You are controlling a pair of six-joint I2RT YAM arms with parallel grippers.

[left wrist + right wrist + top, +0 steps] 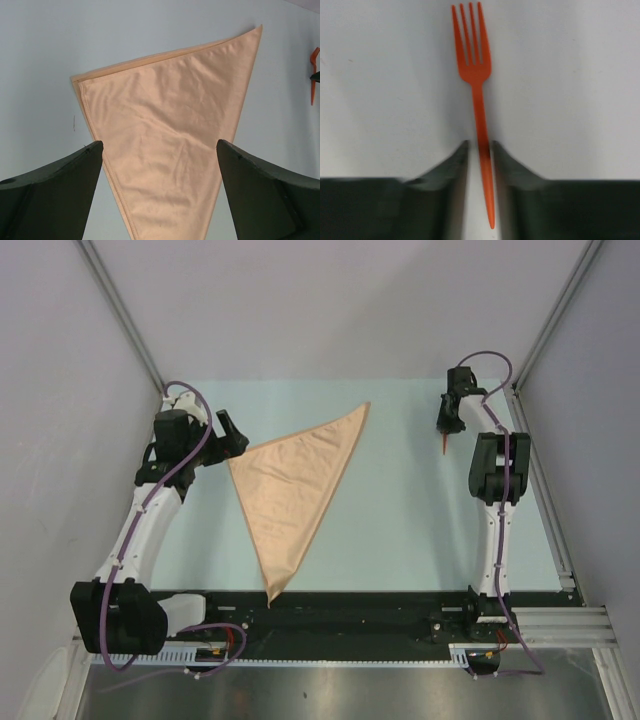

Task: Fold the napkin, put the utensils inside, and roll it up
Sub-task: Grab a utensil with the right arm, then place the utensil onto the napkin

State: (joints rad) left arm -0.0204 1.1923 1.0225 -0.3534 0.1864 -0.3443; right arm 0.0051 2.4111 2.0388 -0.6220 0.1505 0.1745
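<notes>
Item one, your napkin (295, 490): peach satin folded into a triangle, flat on the desk (400, 530) left of centre, with your left fingers (55, 190) spread wide and empty just off its left corner. Item two, one orange fork (475, 65): far right, well apart from the napkin, its handle between your right fingers (440, 190). These stand narrow on either side of it; whether they pinch it cannot be told.
</notes>
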